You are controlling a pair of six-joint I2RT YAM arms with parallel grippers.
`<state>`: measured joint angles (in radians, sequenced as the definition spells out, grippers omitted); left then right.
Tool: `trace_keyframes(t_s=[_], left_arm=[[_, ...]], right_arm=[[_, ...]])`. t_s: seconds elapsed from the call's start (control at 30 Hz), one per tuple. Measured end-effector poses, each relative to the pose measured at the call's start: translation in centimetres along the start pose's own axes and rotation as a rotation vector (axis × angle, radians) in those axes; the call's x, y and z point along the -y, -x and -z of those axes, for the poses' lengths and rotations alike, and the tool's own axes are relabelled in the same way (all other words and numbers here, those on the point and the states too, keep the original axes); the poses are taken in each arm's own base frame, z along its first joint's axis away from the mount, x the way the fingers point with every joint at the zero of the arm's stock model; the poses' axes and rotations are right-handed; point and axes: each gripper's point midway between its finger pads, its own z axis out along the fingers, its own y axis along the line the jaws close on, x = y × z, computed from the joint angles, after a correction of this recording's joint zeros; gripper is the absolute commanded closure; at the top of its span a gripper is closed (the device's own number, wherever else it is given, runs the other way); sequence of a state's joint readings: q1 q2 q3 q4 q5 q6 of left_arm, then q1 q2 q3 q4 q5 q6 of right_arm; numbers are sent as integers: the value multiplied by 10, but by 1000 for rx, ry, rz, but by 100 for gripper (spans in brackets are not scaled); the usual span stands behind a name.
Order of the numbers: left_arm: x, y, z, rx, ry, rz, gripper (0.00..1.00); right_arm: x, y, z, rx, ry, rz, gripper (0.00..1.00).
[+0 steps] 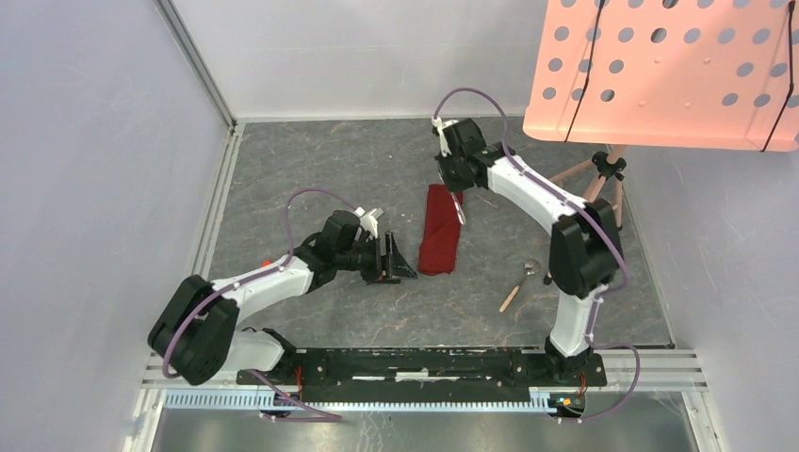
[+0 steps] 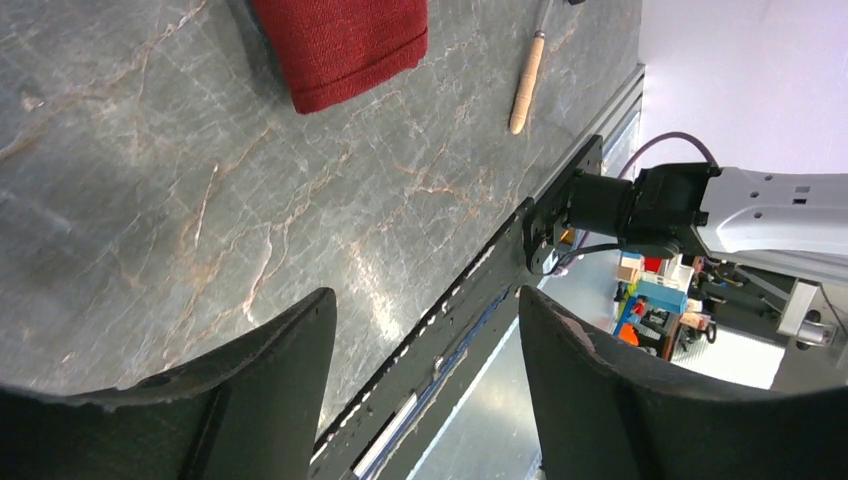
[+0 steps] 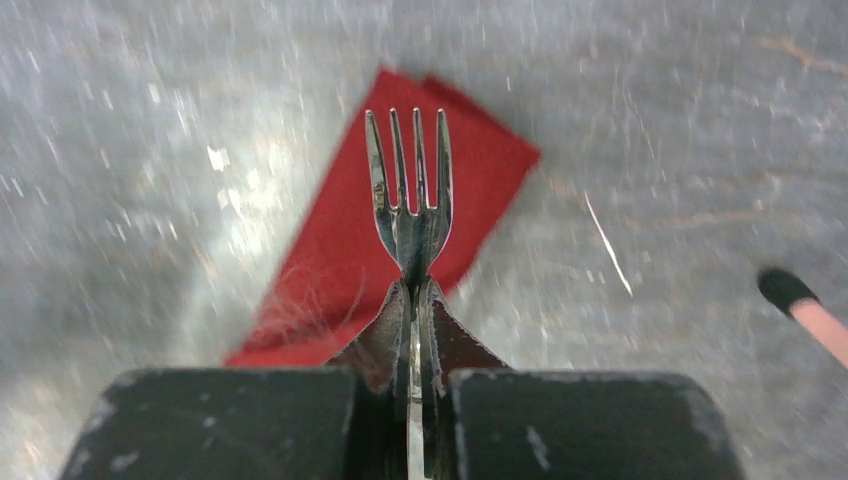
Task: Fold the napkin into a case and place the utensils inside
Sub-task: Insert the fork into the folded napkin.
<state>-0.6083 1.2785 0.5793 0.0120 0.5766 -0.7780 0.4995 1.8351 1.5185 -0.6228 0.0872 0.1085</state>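
The dark red napkin (image 1: 440,240) lies on the table folded into a narrow, flat case. My right gripper (image 1: 457,195) hovers over its far end, shut on the handle of a silver fork (image 1: 462,213). In the right wrist view the fork (image 3: 410,190) sticks out of the shut right gripper (image 3: 415,290), tines forward, above the red napkin (image 3: 340,270). A spoon (image 1: 521,282) with a wooden handle lies on the table right of the napkin. My left gripper (image 1: 400,262) stands open and holds nothing, just left of the napkin's near end. The left wrist view shows the left gripper (image 2: 425,340), the napkin (image 2: 345,45) and the spoon handle (image 2: 527,85).
A pink perforated music stand (image 1: 660,71) overhangs the back right corner, with its tripod legs (image 1: 594,184) standing beside the right arm. One black-tipped leg (image 3: 810,315) shows at the right in the right wrist view. White walls close in the left and back. A black rail (image 1: 424,363) runs along the near edge.
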Motion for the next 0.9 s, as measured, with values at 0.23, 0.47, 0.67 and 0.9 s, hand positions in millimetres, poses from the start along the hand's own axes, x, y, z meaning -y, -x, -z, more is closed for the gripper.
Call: trace_keyframes(t_s=[0.23, 0.47, 0.67, 0.9], left_arm=[[0, 0, -32, -5, -36, 46, 44], [-1, -6, -61, -4, -47, 84, 56], [-12, -5, -79, 15, -48, 138, 62], [-27, -5, -93, 29, -28, 168, 64]], right_arm=[[-13, 30, -61, 52, -4, -202, 100], [-7, 20, -88, 23, -47, -307, 100], [-9, 23, -91, 44, -35, -368, 100], [-14, 7, -93, 17, -34, -426, 100]])
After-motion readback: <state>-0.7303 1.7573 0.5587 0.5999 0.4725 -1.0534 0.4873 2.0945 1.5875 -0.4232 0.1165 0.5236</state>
